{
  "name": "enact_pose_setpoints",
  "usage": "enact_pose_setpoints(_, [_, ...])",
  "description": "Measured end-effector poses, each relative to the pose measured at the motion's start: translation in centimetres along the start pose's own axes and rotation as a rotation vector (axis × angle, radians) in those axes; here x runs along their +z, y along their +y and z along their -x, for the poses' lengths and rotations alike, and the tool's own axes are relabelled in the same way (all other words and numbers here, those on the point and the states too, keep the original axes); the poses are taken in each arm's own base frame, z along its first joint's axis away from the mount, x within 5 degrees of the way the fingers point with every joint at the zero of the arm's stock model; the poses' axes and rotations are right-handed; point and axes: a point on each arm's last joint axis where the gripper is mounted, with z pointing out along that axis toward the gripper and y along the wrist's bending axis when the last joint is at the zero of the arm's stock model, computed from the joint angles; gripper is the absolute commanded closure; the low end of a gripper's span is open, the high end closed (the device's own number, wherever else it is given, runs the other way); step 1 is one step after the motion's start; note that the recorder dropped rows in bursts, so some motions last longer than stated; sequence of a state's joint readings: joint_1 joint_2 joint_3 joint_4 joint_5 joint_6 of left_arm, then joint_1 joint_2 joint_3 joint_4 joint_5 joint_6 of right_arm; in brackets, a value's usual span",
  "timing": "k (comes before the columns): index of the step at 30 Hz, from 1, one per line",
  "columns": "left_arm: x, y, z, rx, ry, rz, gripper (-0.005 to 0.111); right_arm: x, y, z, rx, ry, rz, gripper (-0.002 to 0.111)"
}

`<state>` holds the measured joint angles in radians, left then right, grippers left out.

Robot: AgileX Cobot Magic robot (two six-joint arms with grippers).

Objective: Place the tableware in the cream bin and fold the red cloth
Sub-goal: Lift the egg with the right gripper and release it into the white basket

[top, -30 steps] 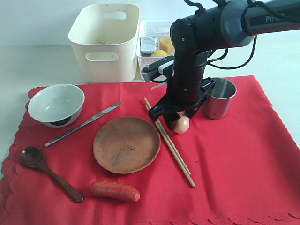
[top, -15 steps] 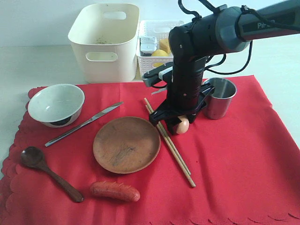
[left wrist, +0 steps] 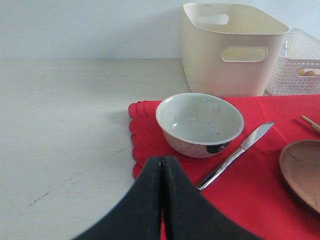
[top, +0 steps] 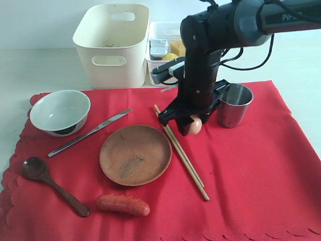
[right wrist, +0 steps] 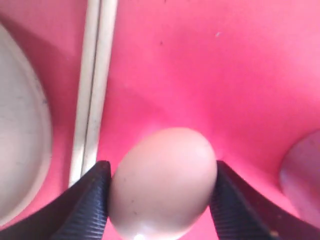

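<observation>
Right pincer [right wrist: 162, 202]: black pads pinch a tan egg [right wrist: 162, 177] from both sides, over the bright red scalloped cloth [top: 251, 170]. Whether the egg touches the fabric cannot be told.

Left pincer [left wrist: 161, 200]: fingers pressed together, nothing between them, at the cloth's left edge, near the bowl.

The cloth lies spread flat and unfolded.
- Nearest row: reddish sausage [top: 123, 204], with a dark wooden spoon [top: 50, 185] to its left.
- Next back: round brown wooden plate [top: 135, 154]. A pair of wooden chopsticks [top: 181, 154] lies diagonally just beside its right rim. The egg hangs at their far end, to the right.
- Metal knife [top: 90, 132]: slanted, between plate and bowl.
- White bowl [top: 60, 111]: upright, at the cloth's far left corner.
- Steel cup [top: 234, 104]: upright, right of the arm.

Beyond the cloth, on the pale table [top: 30, 70]: the large cream plastic bin [top: 113, 45], its visible floor showing only dark specks. Just beside it on the right sits a small white lattice basket [top: 168, 30], with yellow pieces inside.
</observation>
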<state>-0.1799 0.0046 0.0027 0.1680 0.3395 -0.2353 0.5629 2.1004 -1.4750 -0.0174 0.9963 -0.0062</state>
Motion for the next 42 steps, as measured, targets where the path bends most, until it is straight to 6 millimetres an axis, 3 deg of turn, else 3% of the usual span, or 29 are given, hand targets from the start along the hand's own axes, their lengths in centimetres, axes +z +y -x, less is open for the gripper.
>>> enact_pose_setpoints(10, [0.0,0.0,0.0,0.000,0.000,0.000,0.105,-9.0,-0.1,-0.9,-0.005,-0.227,-0.005,0.108])
enact_pose_setpoints(13, [0.0,0.0,0.0,0.000,0.000,0.000,0.105,-10.8,-0.1,-1.4,-0.009,-0.274,-0.006,0.108])
enact_pose_setpoints(19, [0.0,0.0,0.0,0.000,0.000,0.000,0.105,-11.6,-0.1,-1.1,-0.050,-0.347,-0.014,0.108])
enact_pose_setpoints(26, [0.0,0.0,0.0,0.000,0.000,0.000,0.105,-12.6,-0.9,1.1,-0.046,-0.512,-0.029,0.108])
enact_pose_setpoints(32, [0.0,0.0,0.0,0.000,0.000,0.000,0.105,-11.8,-4.4,5.4,0.030,-0.574,-0.052,0.108])
enact_pose_setpoints(35, [0.0,0.0,0.0,0.000,0.000,0.000,0.105,-9.6,-7.2,8.2,0.113,-0.588,-0.019,0.108])
enact_pose_setpoints(39, [0.0,0.0,0.0,0.000,0.000,0.000,0.105,-6.4,-9.0,10.6,0.156,-0.582,-0.007,0.107])
enact_pose_setpoints(41, [0.0,0.0,0.0,0.000,0.000,0.000,0.105,-4.2,-9.3,11.4,0.160,-0.561,-0.003,0.095])
enact_pose_setpoints(42, [0.0,0.0,0.0,0.000,0.000,0.000,0.105,-3.4,-9.4,11.6,0.162,-0.549,-0.002,0.083])
